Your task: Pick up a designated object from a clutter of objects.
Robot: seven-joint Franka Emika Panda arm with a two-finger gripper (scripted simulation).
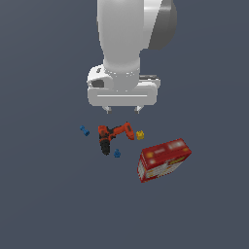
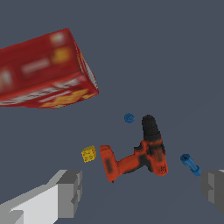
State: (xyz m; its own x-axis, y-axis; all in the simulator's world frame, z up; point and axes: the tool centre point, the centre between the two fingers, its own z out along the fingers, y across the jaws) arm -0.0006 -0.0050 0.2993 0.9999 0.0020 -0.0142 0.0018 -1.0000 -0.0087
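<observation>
The designated object, a small orange-red drill with a black nose, lies flat on the dark floor among the clutter. In the wrist view the drill shows between my two fingers, well beyond them. My gripper hangs open a short way above the drill, touching nothing. Its fingertips are spread wide, one to each side of the drill.
A red rectangular box with yellow-white marks lies toward the exterior view's right; it is large in the wrist view as the box. A tiny yellow block and two tiny blue pieces lie close around the drill.
</observation>
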